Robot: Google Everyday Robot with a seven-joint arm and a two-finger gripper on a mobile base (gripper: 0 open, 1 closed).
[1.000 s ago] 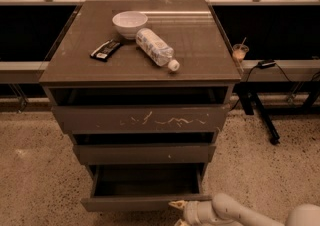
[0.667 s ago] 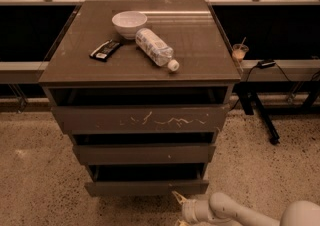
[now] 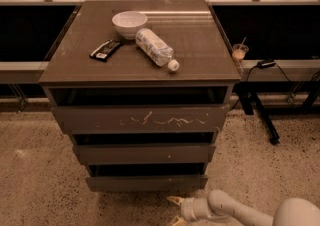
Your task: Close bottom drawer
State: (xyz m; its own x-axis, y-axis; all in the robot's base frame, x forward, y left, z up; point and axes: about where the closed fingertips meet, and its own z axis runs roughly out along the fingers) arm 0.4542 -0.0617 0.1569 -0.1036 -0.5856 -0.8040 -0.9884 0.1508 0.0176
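Gripper (image 3: 172, 210) sits at the 6 o'clock edge of the view, low over the speckled floor (image 3: 35, 170). Its two pale fingers (image 3: 174, 200) are spread apart with nothing between them, tips pointing toward 9 o'clock. White arm (image 3: 240, 212) runs off toward 4 o'clock.

Bottom drawer (image 3: 147, 182) is at 12 o'clock from the gripper, just above its upper finger. It is the lowest and narrowest front of the stack, with a thin dark gap showing above it. Contact between finger and drawer front: cannot tell.

Middle drawer (image 3: 145, 153) is directly above, with a dark slot over it. Top drawer (image 3: 140, 119) is the widest, with pale scratches across its front, and shows an open dark gap under the desk (image 3: 200, 45) top.

On the desk:
- A white bowl (image 3: 129, 22) sits at 11 o'clock.
- A clear plastic bottle (image 3: 156, 48) lies on its side just beside the bowl, cap toward 5 o'clock.
- A dark flat packet (image 3: 105, 50) lies at 9 o'clock of the bottle.

A cup with a straw (image 3: 240, 51) stands on the ledge at 3 o'clock of the desk.
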